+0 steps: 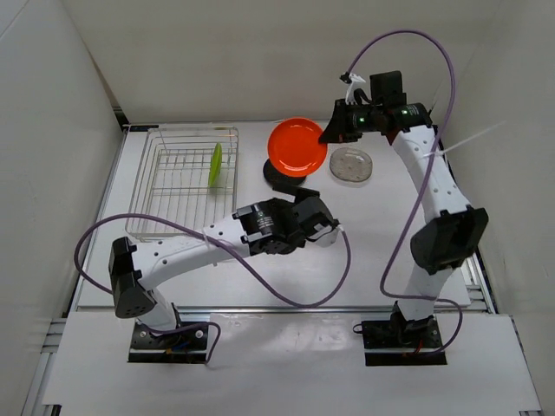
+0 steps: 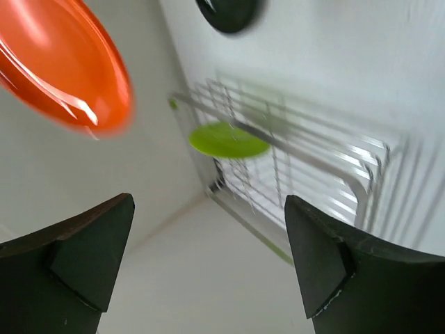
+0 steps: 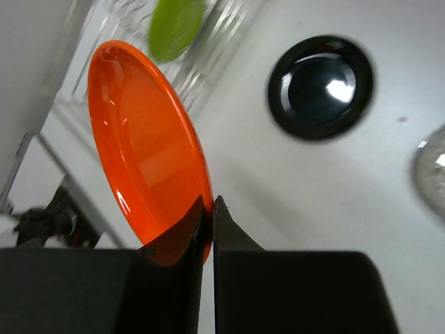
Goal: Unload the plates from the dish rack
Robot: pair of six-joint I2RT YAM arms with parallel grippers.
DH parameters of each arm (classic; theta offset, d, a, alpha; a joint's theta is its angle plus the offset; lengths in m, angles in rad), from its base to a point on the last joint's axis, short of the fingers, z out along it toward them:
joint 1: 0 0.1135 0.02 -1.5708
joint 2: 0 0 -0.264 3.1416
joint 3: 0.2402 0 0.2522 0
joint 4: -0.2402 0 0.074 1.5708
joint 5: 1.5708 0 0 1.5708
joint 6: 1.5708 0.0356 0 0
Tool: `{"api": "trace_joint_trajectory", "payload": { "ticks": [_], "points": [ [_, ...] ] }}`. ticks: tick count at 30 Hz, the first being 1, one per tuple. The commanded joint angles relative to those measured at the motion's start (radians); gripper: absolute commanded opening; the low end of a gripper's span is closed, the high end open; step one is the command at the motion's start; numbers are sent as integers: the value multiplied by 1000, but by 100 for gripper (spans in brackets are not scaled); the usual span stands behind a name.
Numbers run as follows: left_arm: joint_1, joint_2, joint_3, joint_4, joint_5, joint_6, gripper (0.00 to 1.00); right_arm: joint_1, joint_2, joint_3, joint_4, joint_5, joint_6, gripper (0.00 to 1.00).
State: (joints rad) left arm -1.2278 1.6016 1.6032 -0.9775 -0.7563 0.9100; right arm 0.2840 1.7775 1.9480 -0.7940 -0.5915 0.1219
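The left gripper (image 2: 208, 261) stands wide open over the white table (image 1: 381, 260) and holds nothing. Farther, the right gripper (image 3: 211, 209) is closed on the rim of a round glossy orange plate (image 1: 297, 146), which is tilted above a round black plate (image 3: 321, 87) lying on the table. A round clear glassy plate (image 1: 350, 164) lies just beside. At the far left, a round lime green plate (image 1: 214, 164) stands on edge in the rectangular silver wire dish rack (image 1: 169, 201).

A white table (image 1: 364, 221) sits boxed in by a plain white back wall (image 1: 260, 61) and white side panels (image 1: 43, 173), evenly lit; a silver metal rail (image 1: 286, 308) runs along its near edge
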Motion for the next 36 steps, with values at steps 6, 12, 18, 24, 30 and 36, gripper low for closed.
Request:
{"api": "trace_joint_trajectory", "payload": {
  "ticks": [6, 12, 18, 24, 30, 36],
  "points": [
    [419, -52, 217, -208, 61, -134, 100, -57, 305, 170, 176, 269, 102, 0],
    [749, -84, 361, -115, 156, -218, 100, -66, 476, 243, 191, 297, 140, 0],
    [843, -160, 337, -18, 181, -376, 100, -57, 543, 243, 226, 309, 185, 1],
    [864, -132, 377, -49, 203, -514, 100, -26, 562, 232, 236, 360, 176, 2],
    [864, -106, 364, -86, 251, -634, 100, -6, 582, 212, 236, 398, 176, 2],
    [864, -124, 319, -95, 285, -645, 100, 15, 600, 212, 236, 421, 167, 3]
  ]
}}
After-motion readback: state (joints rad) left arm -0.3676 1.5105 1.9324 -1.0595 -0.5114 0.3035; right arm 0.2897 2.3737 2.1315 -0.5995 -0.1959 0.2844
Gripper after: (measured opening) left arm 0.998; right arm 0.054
